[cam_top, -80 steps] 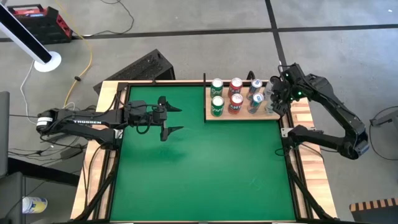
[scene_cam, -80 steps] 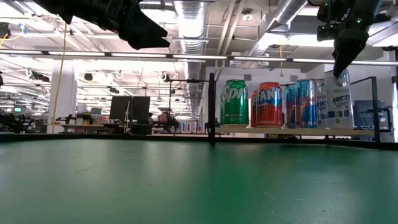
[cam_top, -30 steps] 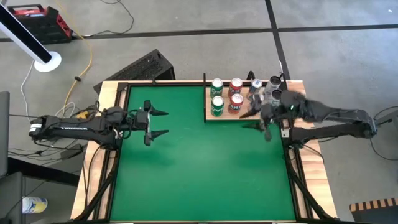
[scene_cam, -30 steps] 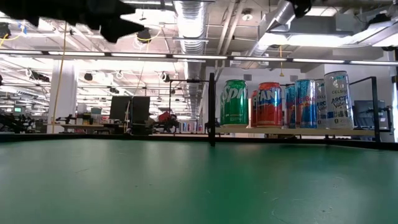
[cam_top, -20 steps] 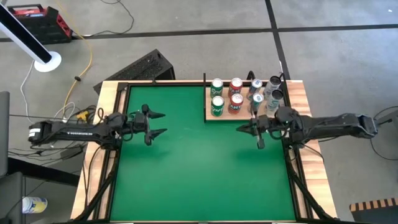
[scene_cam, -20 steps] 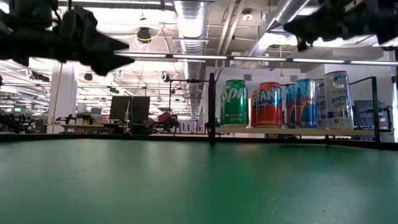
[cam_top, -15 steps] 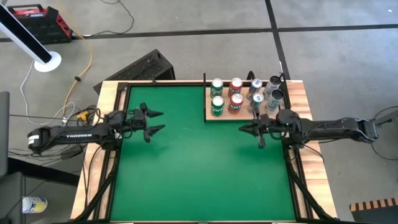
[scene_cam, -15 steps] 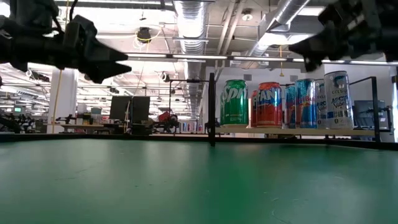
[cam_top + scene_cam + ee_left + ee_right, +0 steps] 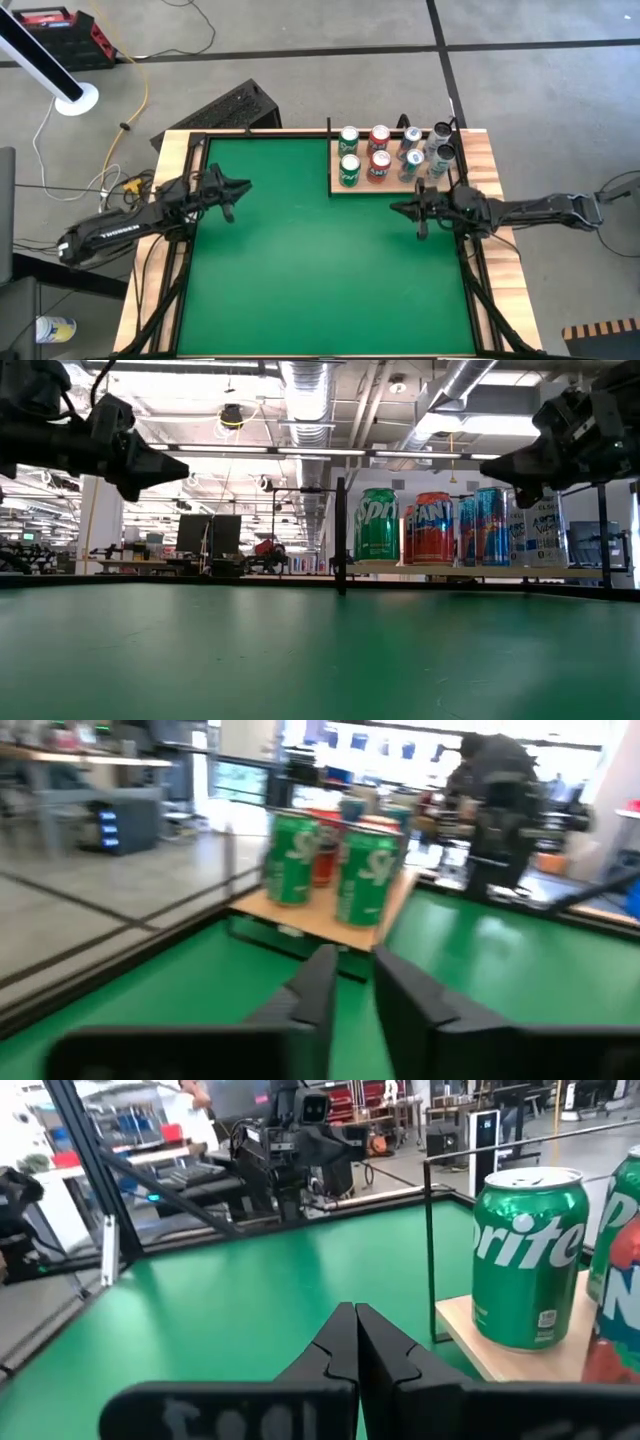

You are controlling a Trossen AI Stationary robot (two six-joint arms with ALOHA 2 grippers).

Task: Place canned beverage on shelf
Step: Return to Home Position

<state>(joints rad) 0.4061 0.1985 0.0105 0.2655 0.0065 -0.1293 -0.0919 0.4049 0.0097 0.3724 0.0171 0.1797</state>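
Right gripper: we are holding the right gripper (image 9: 396,208) empty, its fingers (image 9: 335,1342) pressed together with nothing between them.
Right gripper's place: it is hovering above the tabletop (image 9: 320,280) near the right edge, just in front of the shelf's near edge and apart from every can.
Left gripper: the left gripper (image 9: 243,185) is also carrying nothing, and we are seeing a narrow gap between its fingers (image 9: 318,982) in its own wrist view.
Left gripper's place: it is hanging over the left edge, toward the far left corner, well apart from the shelf.
Cans: eight cans (image 9: 379,160) are standing upright on the shelf in two rows of four, matched by colour front to back.
Shelf: the shelf (image 9: 362,188) is lying in the far right corner of the tabletop.
Progress: we are judging the placing finished, with only the retreat to rest left to do.
Doing it well: we are wanting the right arm drawn straight back toward its own edge, never swung toward the shelf, since the near row stands close to it.
Height: we are advising that both grippers stay lifted off the tabletop until they are clear.
Risk: a clipped can is the one thing likely to undo the rows.
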